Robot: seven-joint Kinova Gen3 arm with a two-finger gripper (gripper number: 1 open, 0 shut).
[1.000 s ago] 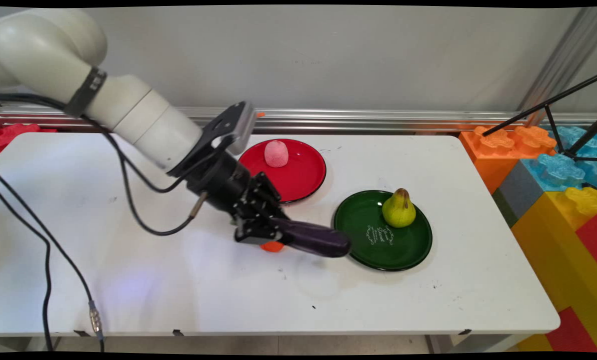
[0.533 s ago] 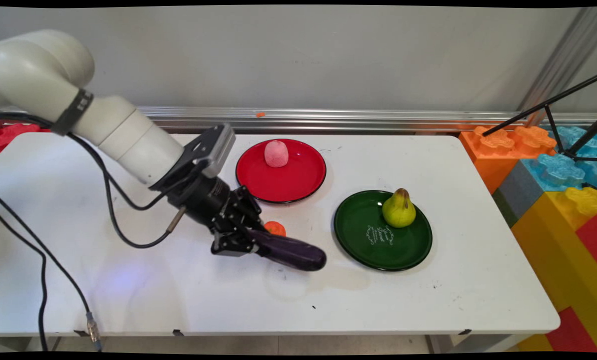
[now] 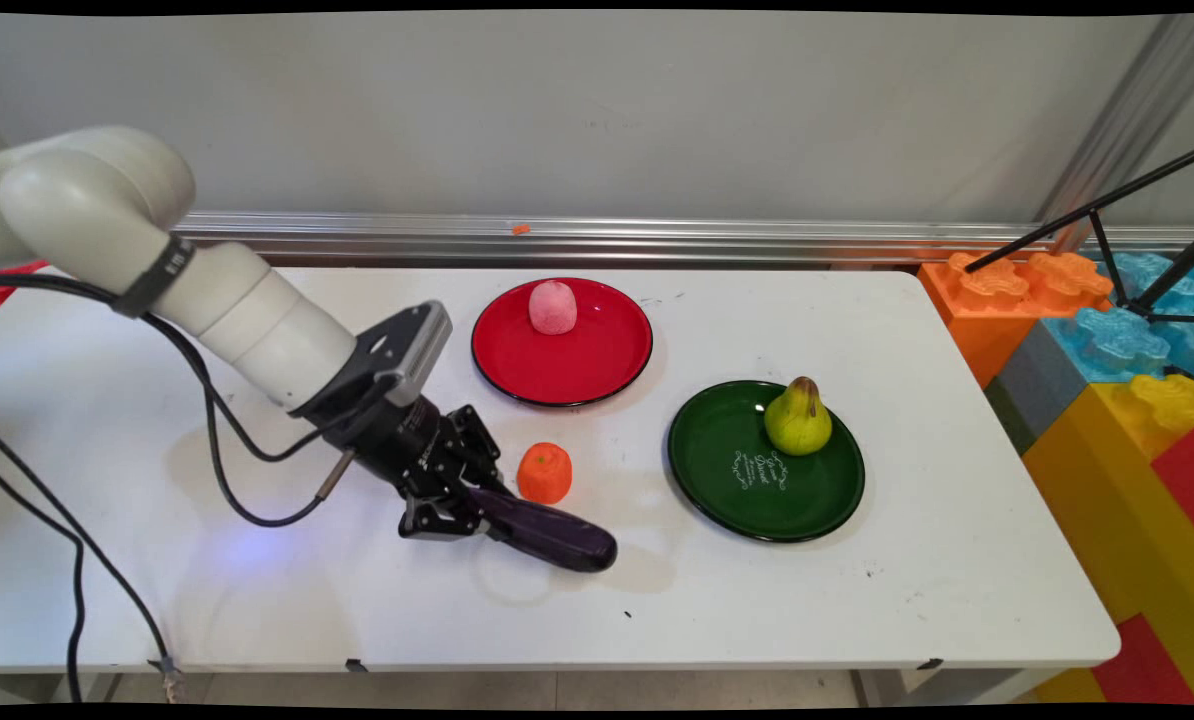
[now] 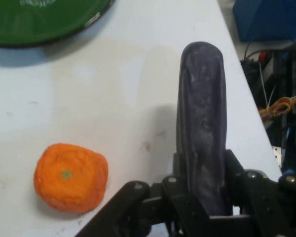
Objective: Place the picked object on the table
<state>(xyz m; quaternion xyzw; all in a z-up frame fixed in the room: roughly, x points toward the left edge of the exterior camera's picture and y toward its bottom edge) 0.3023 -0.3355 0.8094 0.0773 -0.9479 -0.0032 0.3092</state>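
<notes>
Purple eggplant (image 3: pixel 549 531) sticks out lengthwise from the fingers (image 3: pixel 454 521) clamped around its near end, beside the orange (image 3: pixel 544 473).

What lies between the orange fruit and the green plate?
Only bare table lies between the orange fruit and the green plate, as the main view shows.

I see the hand (image 3: pixel 457 510) at lower centre-left of the frame, clamped on a dark purple eggplant (image 3: pixel 549 531) that juts toward lower right, low over the white counter (image 3: pixel 857 600). An orange fruit (image 3: pixel 544 473) sits just above the eggplant. A red plate (image 3: pixel 597 370) at upper centre carries a pink item (image 3: pixel 553 307). A green plate (image 3: pixel 737 480) at right of centre carries a pear (image 3: pixel 798 418).
</notes>
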